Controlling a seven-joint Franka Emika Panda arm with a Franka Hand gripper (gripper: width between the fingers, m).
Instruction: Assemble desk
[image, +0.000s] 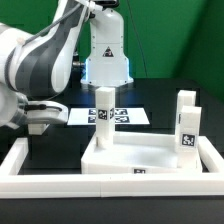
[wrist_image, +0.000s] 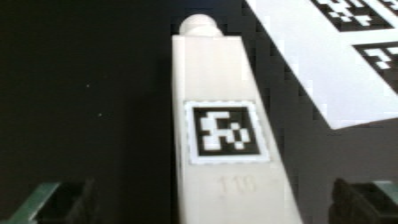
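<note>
Exterior view: one desk top (image: 140, 160), three upright legs (image: 103, 108)

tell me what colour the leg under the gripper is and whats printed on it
White leg, with a black-and-white square tag on its face; clearest in the wrist view.

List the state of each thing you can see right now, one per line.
Desk top: lying flat inside the white border bars, rim up.
Left leg: upright on the desk top's corner, not gripped.
Right legs: upright at the desk top's other end.
End effector: open, off to the left of the desk top.
Marker board: flat on the table.
</note>
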